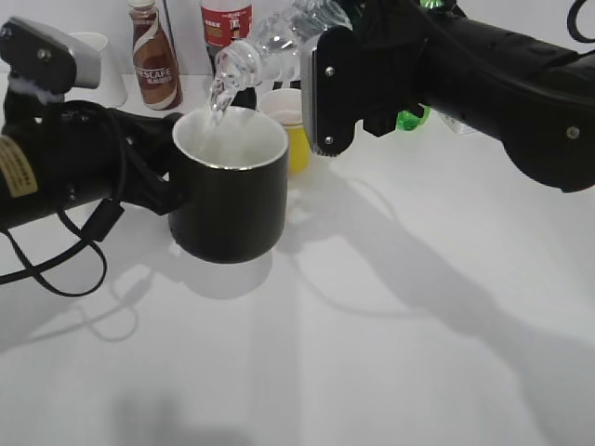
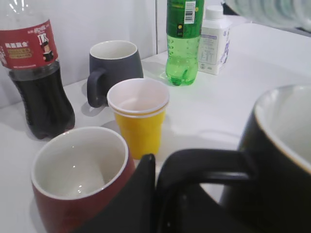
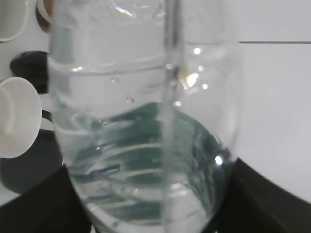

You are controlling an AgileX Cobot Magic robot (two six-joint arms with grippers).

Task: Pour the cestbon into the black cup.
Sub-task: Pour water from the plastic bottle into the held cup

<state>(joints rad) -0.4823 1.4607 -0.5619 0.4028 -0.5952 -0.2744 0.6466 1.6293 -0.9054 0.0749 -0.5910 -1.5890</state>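
Exterior view: right jaws (image 1: pixel 321 70) grip the small clear ribbed plastic water bottle (image 1: pixel 274 42), tilted, water streaming into the large glossy black mug (image 1: pixel 228 190) on the white worktop (image 1: pixel 390 307). Left jaws (image 2: pixel 155 194) clasp its handle. Pouring underway; next, probably righting the bottle.
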